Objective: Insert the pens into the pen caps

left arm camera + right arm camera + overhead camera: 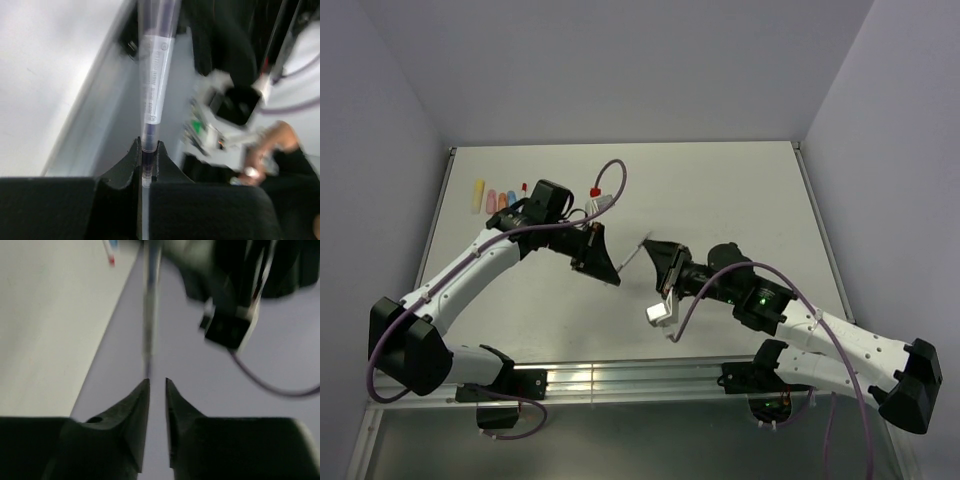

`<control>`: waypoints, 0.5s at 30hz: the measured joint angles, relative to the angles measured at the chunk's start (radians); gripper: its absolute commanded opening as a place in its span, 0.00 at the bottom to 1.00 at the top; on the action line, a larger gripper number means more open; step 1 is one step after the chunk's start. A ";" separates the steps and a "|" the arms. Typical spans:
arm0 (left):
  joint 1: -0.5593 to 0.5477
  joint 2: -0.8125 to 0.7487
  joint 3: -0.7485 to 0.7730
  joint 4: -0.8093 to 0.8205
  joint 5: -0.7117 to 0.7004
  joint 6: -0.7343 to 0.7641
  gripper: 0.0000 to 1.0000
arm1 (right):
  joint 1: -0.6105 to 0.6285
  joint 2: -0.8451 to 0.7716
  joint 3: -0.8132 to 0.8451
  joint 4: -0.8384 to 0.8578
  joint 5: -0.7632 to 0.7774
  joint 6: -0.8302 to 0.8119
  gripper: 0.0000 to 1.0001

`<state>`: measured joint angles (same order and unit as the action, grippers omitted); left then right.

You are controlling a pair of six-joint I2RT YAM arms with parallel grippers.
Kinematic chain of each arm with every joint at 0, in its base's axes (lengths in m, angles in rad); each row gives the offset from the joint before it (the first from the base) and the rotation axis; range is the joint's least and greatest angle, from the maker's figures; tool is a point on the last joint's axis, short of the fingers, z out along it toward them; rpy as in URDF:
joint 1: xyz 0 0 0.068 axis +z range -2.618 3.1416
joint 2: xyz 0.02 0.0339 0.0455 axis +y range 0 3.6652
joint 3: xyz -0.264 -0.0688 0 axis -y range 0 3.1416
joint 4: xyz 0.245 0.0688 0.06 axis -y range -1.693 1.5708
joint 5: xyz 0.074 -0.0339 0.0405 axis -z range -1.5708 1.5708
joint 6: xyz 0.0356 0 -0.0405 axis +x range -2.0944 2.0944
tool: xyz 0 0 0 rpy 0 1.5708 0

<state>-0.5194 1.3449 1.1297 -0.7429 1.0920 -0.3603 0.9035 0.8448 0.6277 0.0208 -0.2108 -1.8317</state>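
Our left hand [148,150] clamps a thin pen [157,65]; our right hand [157,382], barely parted, holds nothing; coloured pens [491,200] lie far left on the desk [720,190].

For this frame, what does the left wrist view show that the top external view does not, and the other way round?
Only the left wrist: the printed label on the thin pen, and its end clamped between the jaws of the left gripper. Only the top external: the row of coloured pens at the far left of the table, a red cap, and both arms at full length. Both: the left gripper holding that pen, with the right arm facing it.
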 measured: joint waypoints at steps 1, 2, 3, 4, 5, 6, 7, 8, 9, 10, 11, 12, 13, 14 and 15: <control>0.005 -0.002 0.000 0.015 -0.011 0.000 0.00 | 0.005 0.002 0.000 -0.002 -0.020 0.013 0.34; 0.014 -0.003 0.001 0.060 -0.048 0.000 0.00 | 0.029 0.007 0.000 -0.007 -0.064 0.022 0.43; 0.032 -0.003 0.001 0.097 -0.074 0.000 0.00 | 0.060 0.008 0.000 -0.009 -0.102 0.031 0.46; 0.056 -0.003 0.001 0.121 -0.098 0.000 0.00 | 0.085 0.008 0.000 -0.010 -0.131 0.044 0.49; 0.086 -0.004 0.001 0.143 -0.121 0.006 0.00 | 0.098 0.005 0.000 -0.011 -0.154 0.058 0.53; 0.106 -0.005 0.001 0.153 -0.135 0.010 0.00 | 0.100 0.002 0.000 -0.012 -0.164 0.070 0.54; 0.131 -0.005 0.001 0.160 -0.152 0.018 0.00 | 0.091 -0.002 0.000 -0.013 -0.163 0.090 0.57; 0.148 -0.006 0.001 0.161 -0.165 0.029 0.00 | 0.078 -0.004 0.002 -0.013 -0.159 0.115 0.59; 0.162 -0.007 0.001 0.159 -0.181 0.040 0.00 | 0.060 -0.005 0.004 -0.015 -0.150 0.141 0.61; 0.171 -0.007 0.001 0.156 -0.198 0.055 0.00 | 0.042 -0.005 0.008 -0.017 -0.143 0.161 0.64; 0.175 -0.007 0.001 0.151 -0.214 0.069 0.00 | 0.022 -0.006 0.013 -0.017 -0.130 0.182 0.66; 0.180 -0.007 0.001 0.146 -0.241 0.089 0.00 | -0.003 -0.008 0.018 -0.016 -0.116 0.205 0.70; 0.186 -0.007 0.001 0.140 -0.265 0.104 0.00 | -0.028 -0.009 0.023 -0.016 -0.104 0.226 0.76; 0.193 -0.005 0.001 0.132 -0.294 0.117 0.00 | -0.045 -0.010 0.026 -0.018 -0.087 0.247 0.77; 0.202 -0.003 0.003 0.124 -0.325 0.132 0.01 | -0.067 -0.009 0.033 -0.021 -0.061 0.279 0.77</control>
<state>-0.3172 1.3418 1.1332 -0.6189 0.7670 -0.2283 0.8364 0.8360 0.6605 0.0002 -0.2718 -1.5524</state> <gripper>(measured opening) 0.062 0.753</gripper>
